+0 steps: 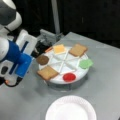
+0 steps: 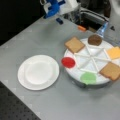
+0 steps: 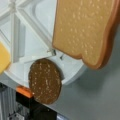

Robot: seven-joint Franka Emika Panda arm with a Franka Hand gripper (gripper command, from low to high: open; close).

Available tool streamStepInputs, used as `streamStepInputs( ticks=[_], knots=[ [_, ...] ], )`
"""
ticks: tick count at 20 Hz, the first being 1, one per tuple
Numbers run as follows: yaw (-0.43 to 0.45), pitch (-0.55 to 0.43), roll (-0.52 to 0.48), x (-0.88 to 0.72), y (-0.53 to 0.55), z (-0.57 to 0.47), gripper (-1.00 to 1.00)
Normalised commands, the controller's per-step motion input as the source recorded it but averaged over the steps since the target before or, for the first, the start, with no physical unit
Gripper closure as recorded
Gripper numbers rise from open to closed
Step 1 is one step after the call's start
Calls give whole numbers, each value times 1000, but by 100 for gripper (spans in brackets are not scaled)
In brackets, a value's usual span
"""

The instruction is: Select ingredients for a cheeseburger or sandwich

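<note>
All the ingredients lie on a white segmented tray. In both front views I see a yellow cheese square, two tan bread squares and a dark round patty. My blue and white gripper hangs off the tray's edge, on the side of the patty and the nearer bread, touching neither. The wrist view looks down on that patty and bread; no fingers show there. No stack shows anywhere.
A red disc and a green leaf piece also sit on the tray. A white paper plate lies on the grey table beside the tray. An orange fitting sits at the table's edge.
</note>
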Motion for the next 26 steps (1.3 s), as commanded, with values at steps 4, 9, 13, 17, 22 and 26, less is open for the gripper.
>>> streamStepInputs(
  ticks=[4, 9, 13, 17, 22, 26],
  knots=[
    [235, 58, 651, 320, -357, -46, -100],
    [267, 86, 670, 350, -536, -137, -100],
    [287, 22, 565, 419, -561, -290, -100],
    [273, 52, 528, 441, -474, -359, -100],
    [251, 32, 542, 391, -425, -415, -100],
    [184, -25, 494, 336, -343, -349, -100]
  ],
)
